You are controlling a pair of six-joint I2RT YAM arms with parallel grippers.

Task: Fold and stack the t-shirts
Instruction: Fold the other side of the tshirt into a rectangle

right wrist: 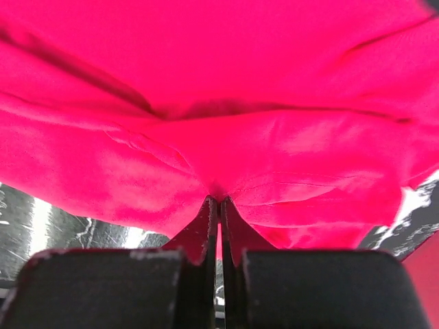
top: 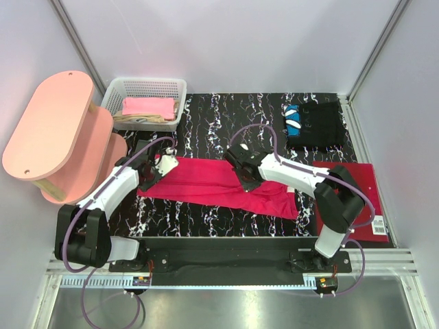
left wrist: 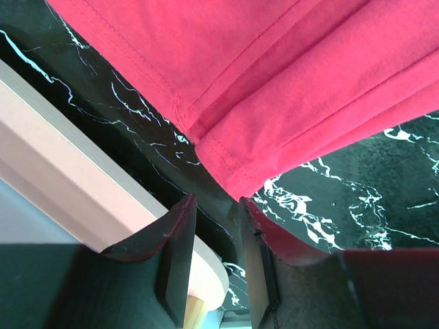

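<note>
Now, from above, the crimson t-shirt point(top: 219, 184) lies spread across the middle of the dark marbled surface point(top: 206, 116), with my left jaws at its left end and my right jaws at its centre.

Left wrist: my left jaws stand open and empty, just below the shirt's hem corner.

Right wrist: my right jaws are closed, pinching a fold of the crimson cloth.
</note>
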